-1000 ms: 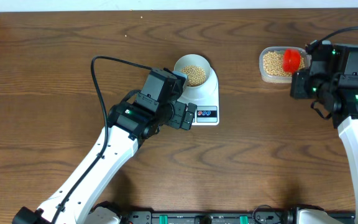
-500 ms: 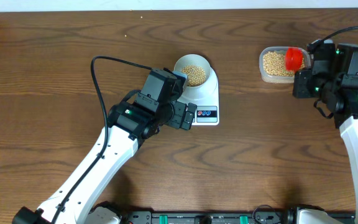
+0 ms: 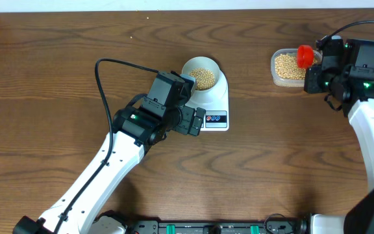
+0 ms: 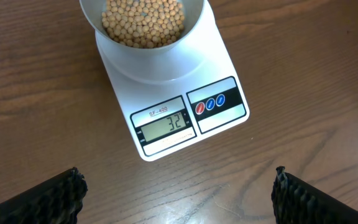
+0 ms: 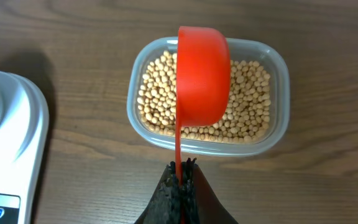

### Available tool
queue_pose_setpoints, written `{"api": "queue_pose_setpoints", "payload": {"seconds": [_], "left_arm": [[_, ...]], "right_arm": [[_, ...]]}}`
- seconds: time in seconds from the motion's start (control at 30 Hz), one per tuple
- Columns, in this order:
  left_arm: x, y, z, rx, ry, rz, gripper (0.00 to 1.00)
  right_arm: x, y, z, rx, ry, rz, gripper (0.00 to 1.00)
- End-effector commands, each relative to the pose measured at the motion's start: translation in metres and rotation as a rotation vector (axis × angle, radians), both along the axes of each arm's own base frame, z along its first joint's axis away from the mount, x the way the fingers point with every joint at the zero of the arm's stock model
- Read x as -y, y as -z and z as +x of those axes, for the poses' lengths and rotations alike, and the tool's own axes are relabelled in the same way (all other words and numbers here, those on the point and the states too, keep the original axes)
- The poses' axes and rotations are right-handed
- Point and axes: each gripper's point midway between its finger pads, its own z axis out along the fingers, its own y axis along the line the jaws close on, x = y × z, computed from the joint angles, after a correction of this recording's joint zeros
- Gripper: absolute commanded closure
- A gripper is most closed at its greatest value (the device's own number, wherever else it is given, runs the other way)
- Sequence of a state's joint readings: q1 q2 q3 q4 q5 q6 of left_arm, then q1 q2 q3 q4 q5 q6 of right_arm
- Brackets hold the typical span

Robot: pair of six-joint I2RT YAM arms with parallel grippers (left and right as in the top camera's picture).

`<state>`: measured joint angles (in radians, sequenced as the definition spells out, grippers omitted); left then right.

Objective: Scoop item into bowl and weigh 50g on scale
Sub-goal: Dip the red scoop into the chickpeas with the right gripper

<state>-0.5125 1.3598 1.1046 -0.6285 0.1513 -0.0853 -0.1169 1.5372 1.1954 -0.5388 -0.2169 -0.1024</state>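
My right pincer (image 5: 180, 182) clamps the red scoop (image 5: 202, 74) above the beans (image 5: 248, 107) in the tub (image 5: 281, 74). My left pincer (image 4: 178, 194) gapes apart near the scale (image 4: 224, 62), which reads 32.

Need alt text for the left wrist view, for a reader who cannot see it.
A white scale reads 32 on its display, with a pale bowl of tan beans standing on it. The left gripper is open above the wooden table, dark fingertips in the bottom corners.
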Motion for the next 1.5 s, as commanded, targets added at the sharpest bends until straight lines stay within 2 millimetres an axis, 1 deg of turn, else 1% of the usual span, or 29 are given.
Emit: {"api": "queue_pose_setpoints", "payload": {"seconds": [0.0,0.17,0.47,0.57,0.67,0.73,0.87,1.07,1.23,1.33,1.47], "left_arm": [[-0.001,0.005,-0.002,-0.013,-0.004,0.012,0.03],[-0.001,0.005,-0.002,-0.013,-0.004,0.012,0.02],[-0.001,0.005,-0.002,-0.013,-0.004,0.012,0.03],[-0.001,0.005,-0.002,-0.013,-0.004,0.012,0.03],[-0.001,0.005,-0.002,-0.013,-0.004,0.012,0.02],[-0.001,0.005,-0.002,-0.013,-0.004,0.012,0.03],[-0.001,0.005,-0.002,-0.013,-0.004,0.012,0.02],[-0.001,0.005,-0.002,-0.013,-0.004,0.012,0.03],[-0.001,0.005,-0.002,-0.013,-0.004,0.012,0.02],[-0.001,0.005,-0.002,-0.013,-0.004,0.012,0.02],[-0.001,0.005,-0.002,-0.013,-0.004,0.012,0.02]], "right_arm": [[-0.003,0.008,0.003,-0.012,-0.033,0.033,0.99],[0.001,0.028,0.007,-0.053,-0.027,0.044,0.99],[-0.004,0.071,0.016,-0.129,-0.037,0.091,0.99],[-0.01,0.082,0.017,-0.147,-0.057,0.126,0.99],[-0.014,0.087,0.018,-0.158,-0.064,0.165,0.99],[-0.012,0.087,0.018,-0.158,-0.049,0.183,0.99],[-0.006,0.077,0.02,-0.131,-0.037,0.266,0.99],[0.019,0.06,0.016,-0.09,-0.006,0.46,0.99],[0.035,0.044,0.01,-0.041,-0.013,0.592,0.99],[0.039,0.035,0.007,-0.016,-0.03,0.656,0.99],[0.038,0.021,0.003,0.016,-0.072,0.738,0.99]]}}
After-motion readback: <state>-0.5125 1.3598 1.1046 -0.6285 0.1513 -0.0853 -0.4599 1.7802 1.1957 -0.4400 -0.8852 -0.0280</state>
